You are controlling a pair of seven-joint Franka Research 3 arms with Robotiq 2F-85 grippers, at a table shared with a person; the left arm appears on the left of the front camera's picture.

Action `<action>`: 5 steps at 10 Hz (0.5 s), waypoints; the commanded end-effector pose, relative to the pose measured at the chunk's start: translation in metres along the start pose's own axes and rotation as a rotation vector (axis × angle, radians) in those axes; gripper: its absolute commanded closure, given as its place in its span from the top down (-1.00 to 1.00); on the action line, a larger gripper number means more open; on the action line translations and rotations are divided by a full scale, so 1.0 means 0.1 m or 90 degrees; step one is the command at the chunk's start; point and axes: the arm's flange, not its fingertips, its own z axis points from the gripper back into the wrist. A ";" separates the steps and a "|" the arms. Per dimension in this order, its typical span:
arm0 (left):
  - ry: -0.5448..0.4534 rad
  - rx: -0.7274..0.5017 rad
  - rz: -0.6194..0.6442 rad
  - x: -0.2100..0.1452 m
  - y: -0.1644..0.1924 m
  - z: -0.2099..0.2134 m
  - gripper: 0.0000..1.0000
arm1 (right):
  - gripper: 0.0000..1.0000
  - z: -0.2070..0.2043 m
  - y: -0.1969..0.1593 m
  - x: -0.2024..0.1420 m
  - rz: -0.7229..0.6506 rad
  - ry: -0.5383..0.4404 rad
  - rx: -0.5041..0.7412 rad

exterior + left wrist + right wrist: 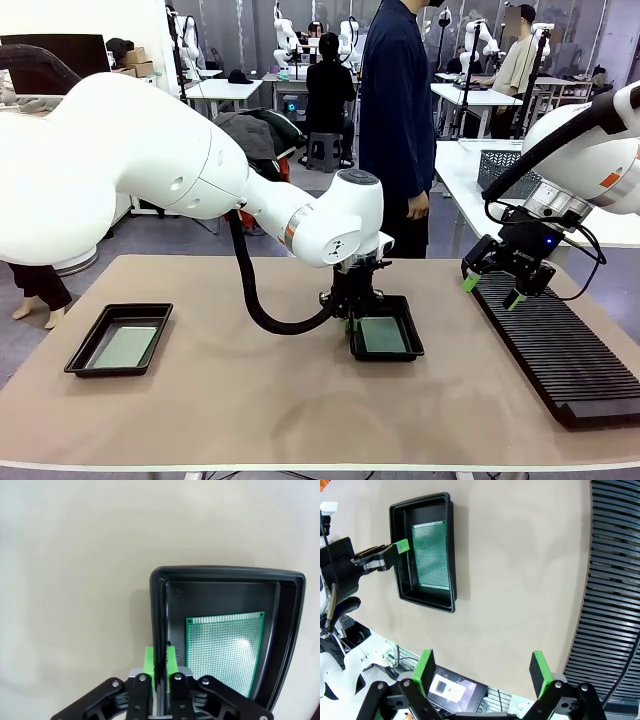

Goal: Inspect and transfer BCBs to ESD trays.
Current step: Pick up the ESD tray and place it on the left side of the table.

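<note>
The counter [250,380] looks matt beige and smooth, with faint scuffs. Both ESD trays, one at nine o'clock [78,358] and one at centre [412,350], are black plastic with a slight sheen on the rims. Each BCB [225,650] is green, finely dotted, faintly glossy. The rack [560,350] at three o'clock is ribbed matt black plastic. The left end effector [160,661] has bright green pads [149,661] on black, metal-looking links.

The left claw [161,662] is clamped on the near-left rim of a black ESD tray [287,640], one green pad on each side of the wall. A green BCB [222,652] lies flat inside the tray, on the beige worktop [75,580].
</note>
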 end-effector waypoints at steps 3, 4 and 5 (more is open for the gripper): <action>0.007 -0.017 -0.007 -0.02 0.11 0.02 -1.00 | 1.00 0.00 0.02 0.01 -0.014 -0.006 0.000; 0.008 -0.018 -0.005 -0.01 0.11 0.03 -1.00 | 1.00 0.00 0.02 0.01 -0.014 -0.006 0.000; 0.008 -0.018 -0.005 0.00 0.11 0.03 -1.00 | 1.00 0.00 0.02 0.01 -0.014 -0.006 0.000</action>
